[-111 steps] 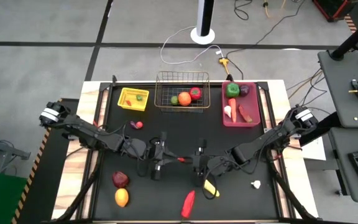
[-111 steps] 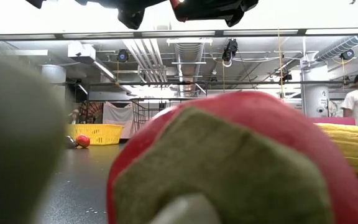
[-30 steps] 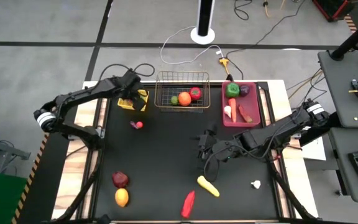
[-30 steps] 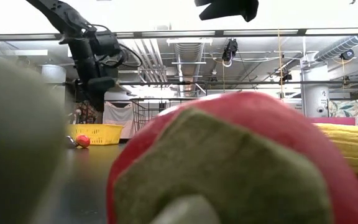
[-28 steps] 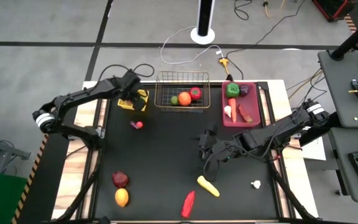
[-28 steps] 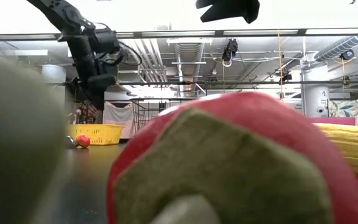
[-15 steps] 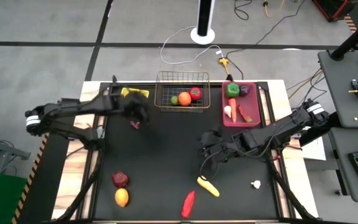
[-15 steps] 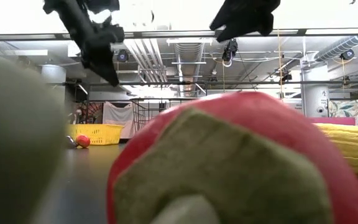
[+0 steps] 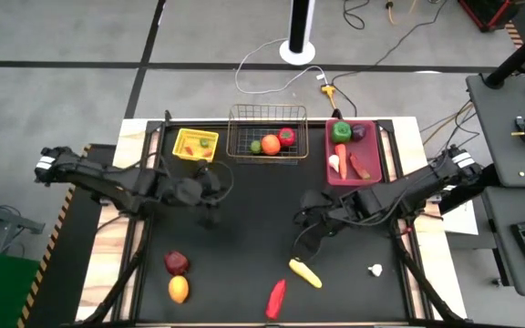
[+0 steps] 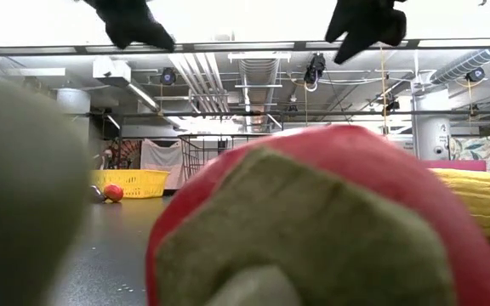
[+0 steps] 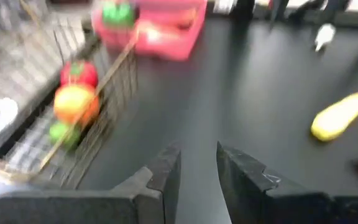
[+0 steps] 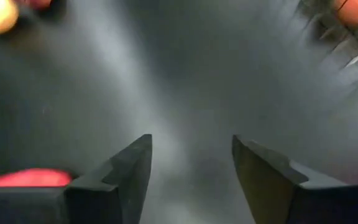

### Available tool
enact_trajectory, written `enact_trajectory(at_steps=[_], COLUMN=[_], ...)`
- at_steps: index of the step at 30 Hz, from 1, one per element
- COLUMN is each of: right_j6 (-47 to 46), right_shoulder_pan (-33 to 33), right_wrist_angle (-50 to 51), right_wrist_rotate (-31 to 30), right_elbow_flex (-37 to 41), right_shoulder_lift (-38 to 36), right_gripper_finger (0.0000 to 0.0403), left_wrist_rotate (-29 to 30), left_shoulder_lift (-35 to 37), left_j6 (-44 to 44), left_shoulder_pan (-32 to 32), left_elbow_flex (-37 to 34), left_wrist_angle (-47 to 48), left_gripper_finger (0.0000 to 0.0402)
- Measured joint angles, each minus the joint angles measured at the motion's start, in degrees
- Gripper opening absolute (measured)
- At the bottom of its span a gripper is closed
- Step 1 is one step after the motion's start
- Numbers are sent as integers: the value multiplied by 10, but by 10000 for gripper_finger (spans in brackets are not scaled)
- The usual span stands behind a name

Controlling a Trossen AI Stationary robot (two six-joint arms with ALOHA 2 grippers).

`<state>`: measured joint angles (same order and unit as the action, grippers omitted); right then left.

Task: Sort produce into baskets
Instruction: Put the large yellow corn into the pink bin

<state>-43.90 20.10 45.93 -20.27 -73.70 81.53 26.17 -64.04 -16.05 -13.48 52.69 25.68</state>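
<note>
A: Up close in your low view, a red vegetable (image 10: 313,221) blocks most of the table.

B: Beyond it?

A: Your left gripper (image 9: 210,194) hovers center-left, fingers slightly parted, empty. Your right gripper (image 9: 304,208), center, gapes wide, empty. The baskets (image 9: 266,134) line the top.

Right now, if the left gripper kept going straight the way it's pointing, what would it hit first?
Probably nothing soon: the left gripper, open and empty, faces bare black table. The wire basket lies off to one side, though depth is hard to judge.

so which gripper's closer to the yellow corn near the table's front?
Right. The right gripper hangs just behind the yellow corn, almost directly above it in the high view; the left gripper is off toward the left side.
</note>
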Motion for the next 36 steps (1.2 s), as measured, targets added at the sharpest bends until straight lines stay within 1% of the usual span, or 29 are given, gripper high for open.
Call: enact_trajectory(at_steps=[2, 5, 9, 13, 17, 27, 33, 36], right_j6=[-16, -40, -92, -143, -180, -173, -148, -136], right_shoulder_pan=[0, 4, 21, 49, 69, 88, 88, 88], right_wrist_angle=[9, 14, 16, 17, 18, 17, 15, -16], right_wrist_rotate=[29, 77, 159, 198, 237, 253, 268, 268], right_elbow_flex=[3, 7, 8, 9, -2, -58, -71, -71], right_shoulder_lift=[1, 4, 18, 55, 103, 212, 258, 261], right_gripper_finger=[234, 266, 299, 312, 313, 313, 302, 296], left_wrist_rotate=[30, 55, 74, 79, 79, 79, 80, 110], left_shoulder_lift=[-10, -23, -36, -47, -58, -76, -79, -76], left_j6=[6, 34, 43, 36, 36, 33, 36, 66], left_shoulder_pan=[-27, -55, -65, -66, -66, -66, -66, -66], left_elbow_flex=[0, 0, 0, 0, 0, 0, 0, 0], left_wrist_angle=[-41, -84, -91, -92, -94, -94, -93, -92], left_gripper_finger=[87, 87, 87, 87, 87, 87, 87, 87])
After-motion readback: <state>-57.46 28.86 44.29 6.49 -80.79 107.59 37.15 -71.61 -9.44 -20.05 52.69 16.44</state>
